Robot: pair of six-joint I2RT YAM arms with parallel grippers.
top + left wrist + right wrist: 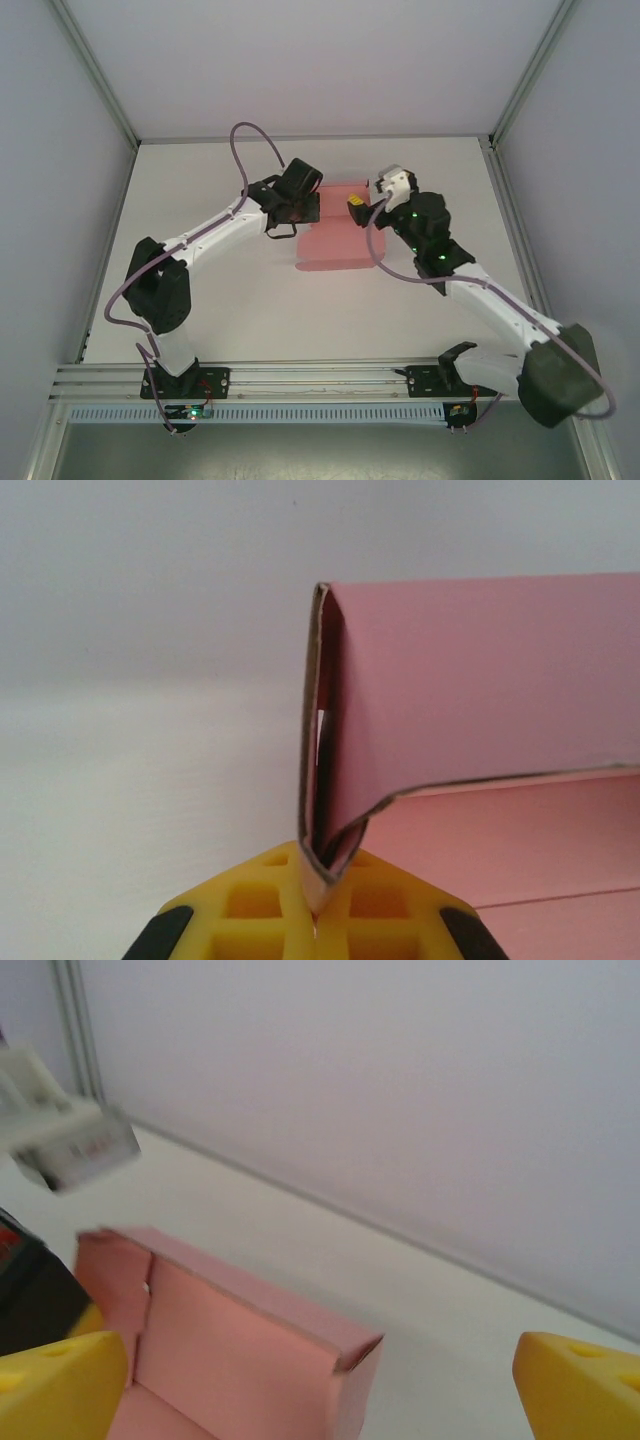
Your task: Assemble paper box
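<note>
Overhead first: the paper box lies on the white table at about mid-table, a pink, partly folded sheet with one strip toward 12 o'clock and a broader panel toward 6 o'clock. The left gripper sits at the box's 9 o'clock edge, its black head tilted over the card. The right gripper sits at the box's 1 o'clock corner, one yellow finger just over the pink edge. Whether that finger touches the card cannot be told from this height.

Left wrist view: the left gripper enters from 6 o'clock with its yellow jaws pressed together on the paper box. They pinch a doubled fold of card, which rises upright from the jaws toward 12 o'clock. From the fold, one pink panel bends away toward 3 o'clock, and flatter card lies beneath it at 4 o'clock.

Right wrist view: the right gripper has its jaws spread wide, one yellow fingertip at 8 o'clock and the other at 4 o'clock, with nothing gripped. The paper box is low in the view between 6 and 8 o'clock. Its raised wall stands up off the table, and a short end flap is folded at its 9 o'clock end, just beside the nearer fingertip.
</note>
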